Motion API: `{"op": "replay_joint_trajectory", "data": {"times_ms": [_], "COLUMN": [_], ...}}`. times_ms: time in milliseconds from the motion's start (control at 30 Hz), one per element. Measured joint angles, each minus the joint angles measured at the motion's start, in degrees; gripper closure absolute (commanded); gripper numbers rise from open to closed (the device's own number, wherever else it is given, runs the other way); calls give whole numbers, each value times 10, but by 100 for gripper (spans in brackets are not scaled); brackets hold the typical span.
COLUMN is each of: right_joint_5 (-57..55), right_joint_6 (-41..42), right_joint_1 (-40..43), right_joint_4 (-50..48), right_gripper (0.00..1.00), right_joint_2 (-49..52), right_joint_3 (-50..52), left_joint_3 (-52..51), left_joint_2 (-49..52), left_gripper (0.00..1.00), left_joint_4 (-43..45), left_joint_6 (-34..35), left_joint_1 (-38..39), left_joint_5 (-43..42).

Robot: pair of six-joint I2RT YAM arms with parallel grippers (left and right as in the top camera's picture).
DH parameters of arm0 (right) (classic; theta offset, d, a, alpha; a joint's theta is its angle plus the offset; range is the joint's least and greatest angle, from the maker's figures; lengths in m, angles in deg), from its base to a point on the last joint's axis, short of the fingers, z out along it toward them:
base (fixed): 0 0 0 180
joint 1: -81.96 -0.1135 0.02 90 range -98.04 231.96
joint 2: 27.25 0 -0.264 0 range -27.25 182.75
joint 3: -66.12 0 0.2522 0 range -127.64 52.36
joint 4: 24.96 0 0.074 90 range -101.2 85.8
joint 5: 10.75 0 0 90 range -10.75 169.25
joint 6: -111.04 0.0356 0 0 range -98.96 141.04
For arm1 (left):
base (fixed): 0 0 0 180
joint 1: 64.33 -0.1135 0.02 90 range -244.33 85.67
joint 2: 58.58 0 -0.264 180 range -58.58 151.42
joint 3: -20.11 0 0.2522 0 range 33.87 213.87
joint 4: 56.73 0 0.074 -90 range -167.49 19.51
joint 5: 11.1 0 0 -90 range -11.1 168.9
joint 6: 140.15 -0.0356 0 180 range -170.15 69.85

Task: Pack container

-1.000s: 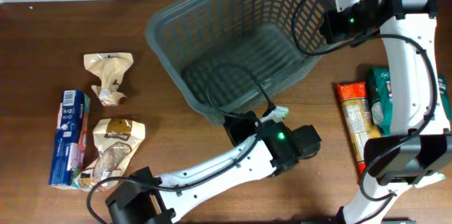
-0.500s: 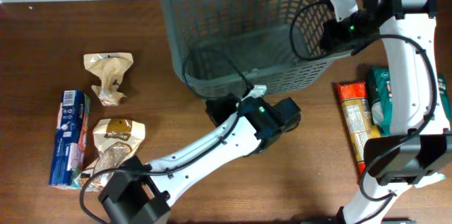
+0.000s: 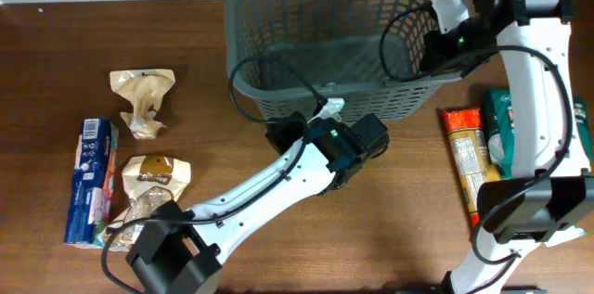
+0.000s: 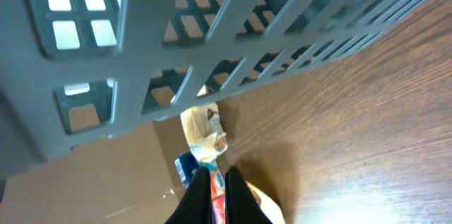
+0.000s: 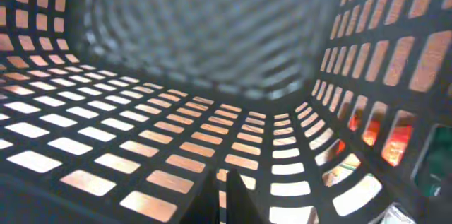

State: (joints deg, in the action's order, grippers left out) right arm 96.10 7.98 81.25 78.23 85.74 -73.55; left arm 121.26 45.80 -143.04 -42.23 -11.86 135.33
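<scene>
The container (image 3: 371, 106) has swung square, its near wall now just beside the left gripper (image 4: 216, 176), whose jaws are shut and empty. The right gripper (image 5: 220, 192) stays pinched on its side lattice; packing looks ready to start

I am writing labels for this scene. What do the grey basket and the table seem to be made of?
Basket: most likely moulded plastic, dark grey, matt; lattice walls and thick rim look formed in one piece.
Table: wood or wood-look laminate, brown, with fine grain lines in the left wrist view; which one, the pictures leave open.
</scene>
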Motion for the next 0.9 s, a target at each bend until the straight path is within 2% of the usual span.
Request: {"op": "replay_joint_trajectory", "data": {"times_ms": [400,800,900], "right_joint_5": [-3,-5,-5], "right_joint_6": [12,13,13], "right_joint_1": [-17,-17,-17], "right_joint_4": [12,21,20], "right_gripper": [96,96,96], "right_joint_2": [0,0,0], "right_joint_3": [0,0,0], "left_joint_3": [-2,-2,-2], "left_joint_2": [0,0,0], "left_gripper": [98,98,96], "left_joint_4": [58,62,60], "left_joint_6": [-52,-66,-66], "left_joint_1": [-10,-41,-32], "left_joint_5": [0,0,0]}}
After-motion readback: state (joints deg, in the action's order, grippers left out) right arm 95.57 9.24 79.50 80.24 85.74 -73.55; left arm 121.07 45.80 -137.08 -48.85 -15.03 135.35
